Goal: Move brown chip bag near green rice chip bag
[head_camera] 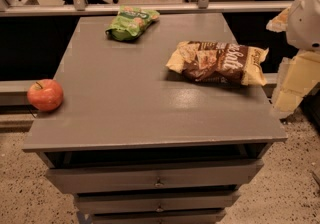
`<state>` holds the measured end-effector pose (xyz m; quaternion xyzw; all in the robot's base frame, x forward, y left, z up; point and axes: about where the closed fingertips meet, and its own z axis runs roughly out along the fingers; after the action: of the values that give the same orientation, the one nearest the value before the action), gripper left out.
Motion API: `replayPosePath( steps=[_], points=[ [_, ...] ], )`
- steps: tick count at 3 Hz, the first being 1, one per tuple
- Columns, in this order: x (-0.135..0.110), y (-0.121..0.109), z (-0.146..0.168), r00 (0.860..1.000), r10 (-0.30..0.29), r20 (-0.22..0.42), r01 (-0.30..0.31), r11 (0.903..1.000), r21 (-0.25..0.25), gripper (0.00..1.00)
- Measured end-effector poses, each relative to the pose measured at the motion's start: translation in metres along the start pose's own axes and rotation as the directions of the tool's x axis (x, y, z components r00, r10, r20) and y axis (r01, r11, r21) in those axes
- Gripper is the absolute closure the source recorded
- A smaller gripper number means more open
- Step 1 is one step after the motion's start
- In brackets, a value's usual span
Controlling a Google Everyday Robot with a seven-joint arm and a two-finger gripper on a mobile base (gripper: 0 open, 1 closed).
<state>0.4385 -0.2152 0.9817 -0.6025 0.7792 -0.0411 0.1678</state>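
- End effector (286, 19) at upper right edge: smooth, rounded white casing.
- Pale tan, angular part jutting from casing's left side.
- Small dark dot near lower rim.

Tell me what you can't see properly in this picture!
All in the camera view:
The gripper: only partly in frame, cut off by the right edge.
The green rice chip bag: its lettering is too small to read.
The brown chip bag: its underside is hidden against the table.
The drawers: insides hidden behind their fronts; the lowest is cut off by the bottom edge.
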Motion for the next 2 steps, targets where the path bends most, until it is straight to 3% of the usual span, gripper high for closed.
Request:
replayPosePath(
  steps=[2],
  points=[
    [0.000,-0.014,0.012,0.999,0.011,0.033,-0.012,0.9998,0.016,0.00]
  ],
)
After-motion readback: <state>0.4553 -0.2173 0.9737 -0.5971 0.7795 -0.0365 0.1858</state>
